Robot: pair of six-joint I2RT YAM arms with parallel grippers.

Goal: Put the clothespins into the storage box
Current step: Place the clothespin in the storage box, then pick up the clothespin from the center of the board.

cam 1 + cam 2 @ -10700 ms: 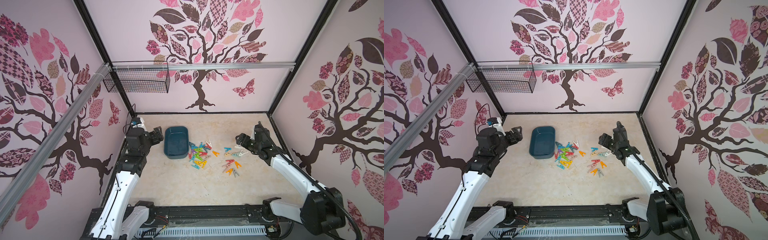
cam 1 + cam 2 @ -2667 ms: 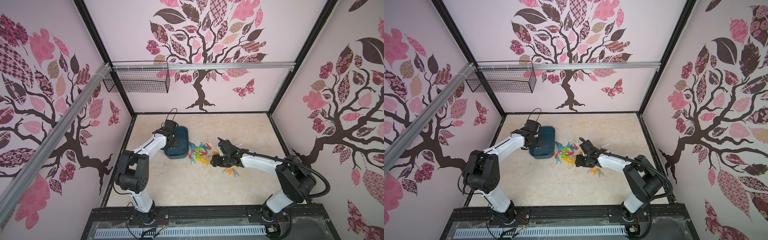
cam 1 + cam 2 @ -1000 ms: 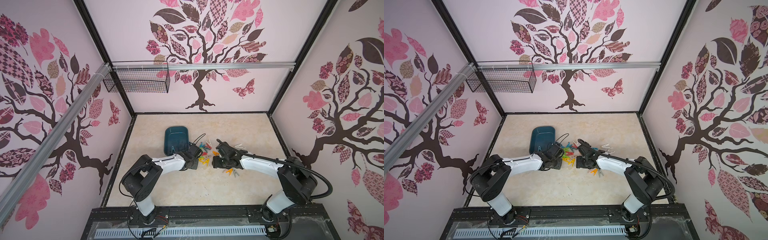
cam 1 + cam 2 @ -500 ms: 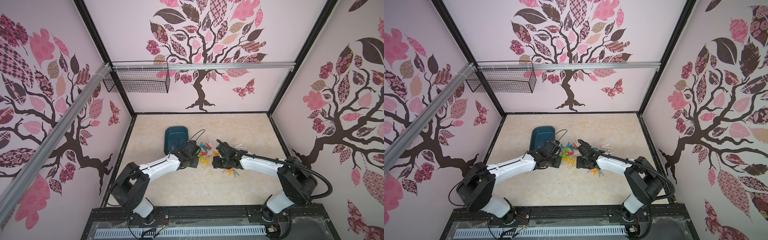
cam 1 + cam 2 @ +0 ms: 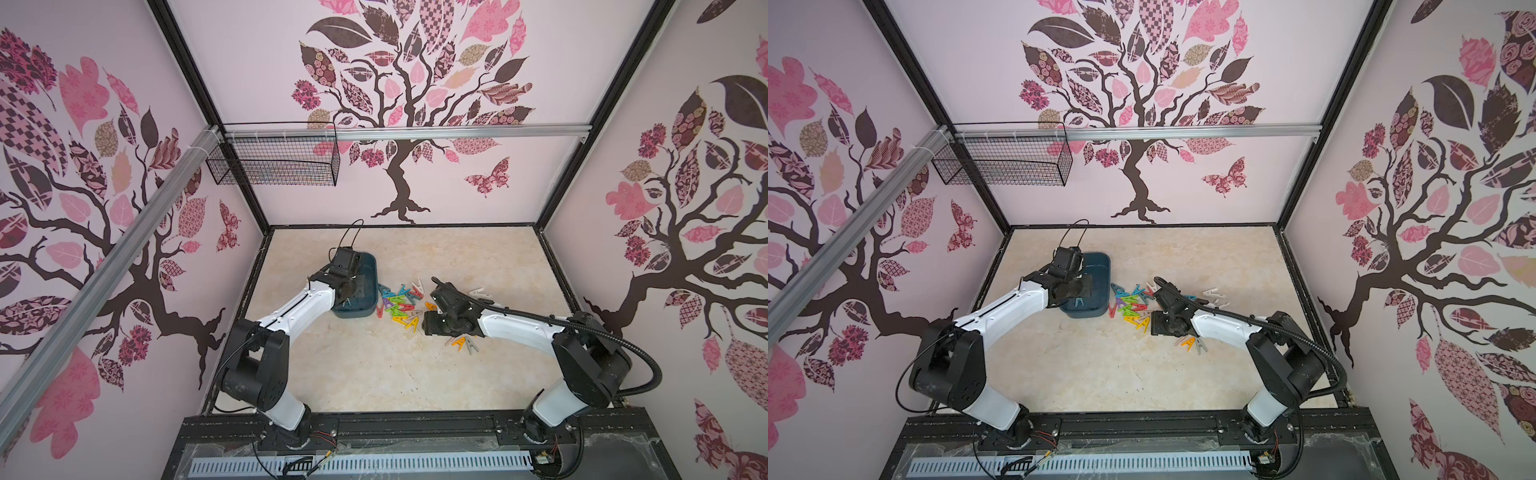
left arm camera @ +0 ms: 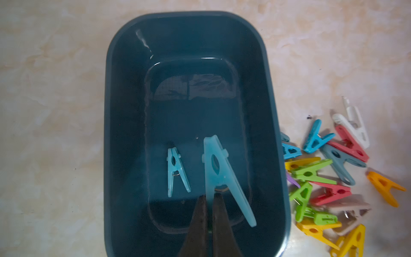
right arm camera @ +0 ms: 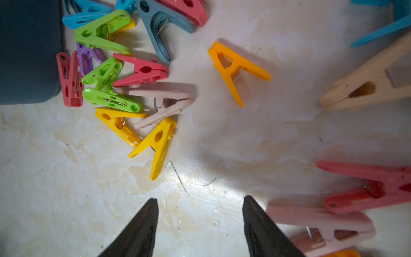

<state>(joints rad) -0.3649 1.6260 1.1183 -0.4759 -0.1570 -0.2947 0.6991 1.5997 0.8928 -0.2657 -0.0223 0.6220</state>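
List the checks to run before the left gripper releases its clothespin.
1. Left gripper shut on the light blue clothespin: ok.
2. Held clothespin within the storage box outline: ok.
3. Small turquoise clothespin lying in the box not under the held one: ok, beside it.
4. Right gripper open, empty, apart from the box: ok.
5. Height of held clothespin above box floor: cannot tell.
6. All clothespins boxed: not ok; a pile lies on the table.

Dark teal storage box [image 6: 124, 111] holds one light-blue peg [image 6: 176, 171], a second peg [image 6: 219, 169] hanging above; mixed clothespins [image 5: 399, 306] heaped at its three o'clock, seemingly touching.
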